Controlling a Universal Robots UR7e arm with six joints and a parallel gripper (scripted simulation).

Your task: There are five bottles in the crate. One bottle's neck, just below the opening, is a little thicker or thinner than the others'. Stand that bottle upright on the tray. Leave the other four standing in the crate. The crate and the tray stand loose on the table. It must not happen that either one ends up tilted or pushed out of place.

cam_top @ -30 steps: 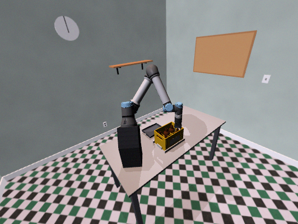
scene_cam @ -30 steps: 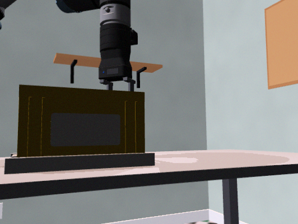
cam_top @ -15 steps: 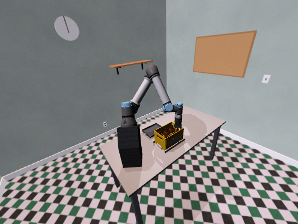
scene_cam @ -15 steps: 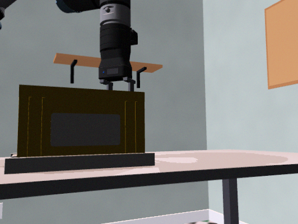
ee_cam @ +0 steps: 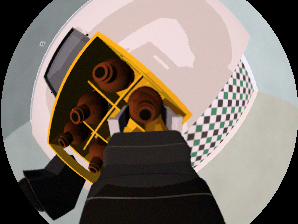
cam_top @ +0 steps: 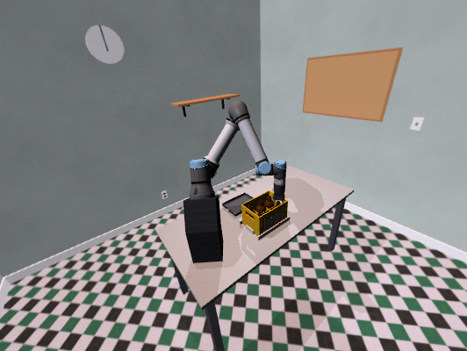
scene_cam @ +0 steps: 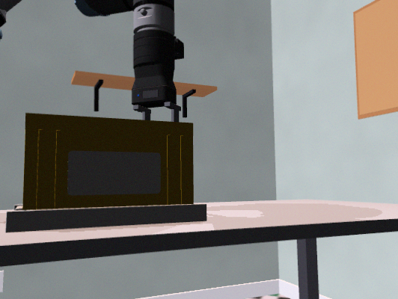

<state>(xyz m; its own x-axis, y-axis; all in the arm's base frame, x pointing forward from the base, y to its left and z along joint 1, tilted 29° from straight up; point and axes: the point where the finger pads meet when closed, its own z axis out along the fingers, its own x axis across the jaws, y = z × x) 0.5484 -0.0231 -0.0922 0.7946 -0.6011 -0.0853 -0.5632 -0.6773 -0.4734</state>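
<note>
Claw (cam_top: 279,202) (scene_cam: 161,115) (ee_cam: 145,111) wide open, I have its fingers on either side of one brown bottle (ee_cam: 145,104) at the right end of the yellow crate (cam_top: 252,221) (scene_cam: 112,131) (ee_cam: 98,35), and it has hold of nothing. On the wrist view I see the bottle's mouth between them, though I can't tell whether either finger touches the glass. From outside, the fingers drop behind the crate's near wall, so their tips are hidden from me there.

All five bottles are in the crate, the odd one among them (which neck differs, I honestly cannot tell from my seat). The other four (ee_cam: 105,72) stand in the remaining part of the crate, around its yellow dividers.

My tray (cam_top: 239,203) (ee_cam: 69,55) lies on the table (cam_top: 307,193) (scene_cam: 299,213) (ee_cam: 210,30), just beyond the crate to the far left. A low dark bar (scene_cam: 112,218) runs along the crate's near side.
</note>
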